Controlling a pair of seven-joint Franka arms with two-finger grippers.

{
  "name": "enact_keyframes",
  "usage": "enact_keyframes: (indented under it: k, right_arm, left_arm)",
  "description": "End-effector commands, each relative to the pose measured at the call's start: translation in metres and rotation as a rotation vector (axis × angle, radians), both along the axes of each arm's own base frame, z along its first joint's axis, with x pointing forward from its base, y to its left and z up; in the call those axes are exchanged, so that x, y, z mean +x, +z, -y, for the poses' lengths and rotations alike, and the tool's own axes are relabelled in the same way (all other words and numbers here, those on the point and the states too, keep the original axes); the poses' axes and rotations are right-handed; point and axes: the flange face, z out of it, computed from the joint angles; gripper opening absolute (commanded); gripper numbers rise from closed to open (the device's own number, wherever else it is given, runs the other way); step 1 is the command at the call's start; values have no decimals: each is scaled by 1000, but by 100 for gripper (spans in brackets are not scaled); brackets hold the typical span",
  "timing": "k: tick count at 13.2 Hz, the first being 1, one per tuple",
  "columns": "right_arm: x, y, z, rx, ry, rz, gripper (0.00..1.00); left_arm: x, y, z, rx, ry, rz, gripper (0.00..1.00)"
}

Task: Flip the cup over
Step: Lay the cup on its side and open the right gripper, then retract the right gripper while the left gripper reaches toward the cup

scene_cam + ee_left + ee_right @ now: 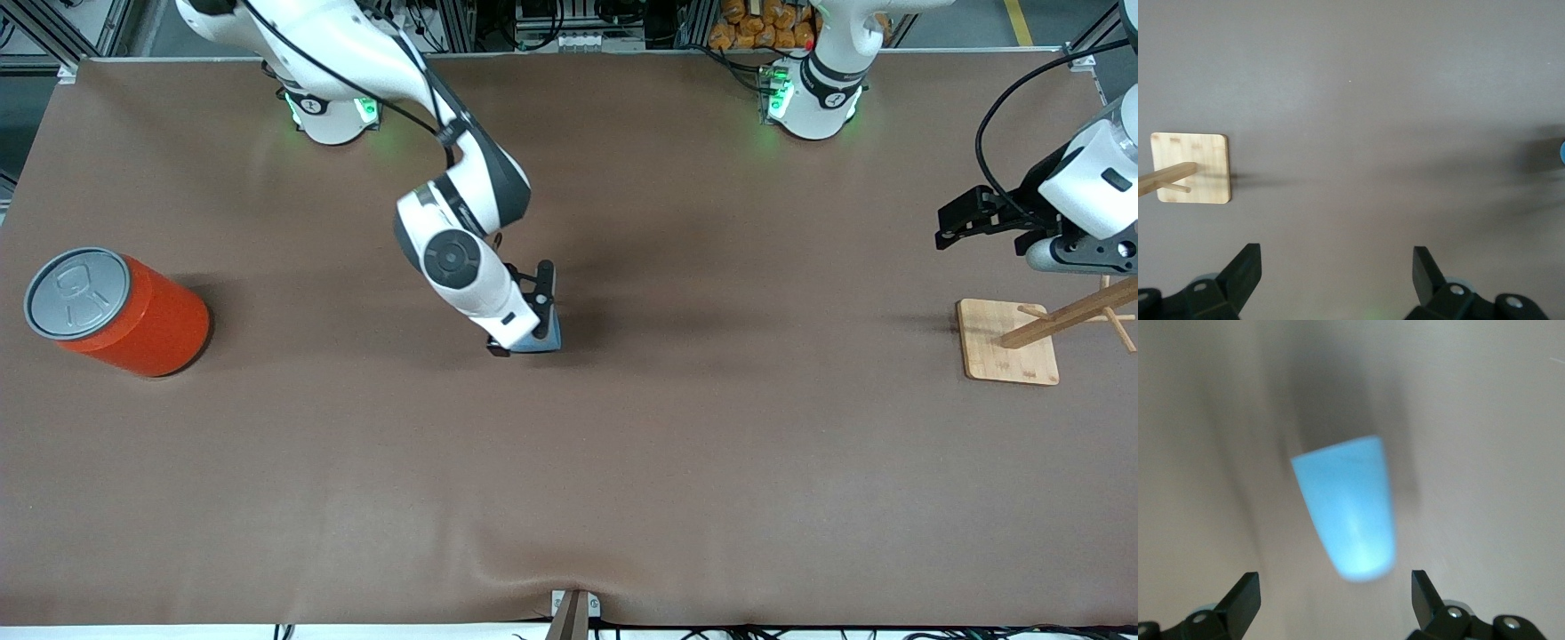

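The light-blue cup (548, 340) is near the middle of the table, mostly hidden in the front view by my right hand. In the right wrist view the cup (1348, 513) shows blurred, its narrow end toward the gripper and its wide end away. My right gripper (1335, 583) is open. Its fingertips (1245, 587) stand wide on either side of the cup's narrow end and do not touch it. My left gripper (949, 227) is open and empty (1337, 257), up in the air at the left arm's end of the table. A blue sliver of the cup (1561, 152) shows in the left wrist view.
A large orange can (124, 311) with a grey pull-tab top stands at the right arm's end. A wooden peg stand (1009, 342) on a square base sits at the left arm's end, under my left hand; it also shows in the left wrist view (1205, 167).
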Motion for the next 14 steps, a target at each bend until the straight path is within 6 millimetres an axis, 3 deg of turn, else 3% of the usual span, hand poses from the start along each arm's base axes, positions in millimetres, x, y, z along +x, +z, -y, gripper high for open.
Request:
enact_keyframes:
  k: [1, 2, 5, 7, 9, 12, 14]
  right_arm:
    - [27, 62, 70, -16, -167, 38, 100]
    - [35, 85, 98, -21, -212, 48, 100]
    - [58, 130, 190, -37, -397, 67, 100]
    - [63, 158, 266, -28, -507, 38, 100]
    - [56, 183, 333, -22, -602, -3, 100]
    - [39, 208, 429, -1, -757, -39, 100]
    - [23, 221, 467, 10, -812, -67, 100]
  left_arm:
    - [6, -10, 5, -72, -14, -35, 100]
    - [10, -19, 9, -99, -15, -54, 100]
    - [26, -63, 41, -238, -25, -147, 100]
    - [36, -97, 67, -352, -24, -218, 100]
    - [47, -140, 96, -473, -19, -296, 100]
    - [44, -176, 151, -583, -18, -321, 100]
    - [32, -206, 180, -584, 0, -304, 100]
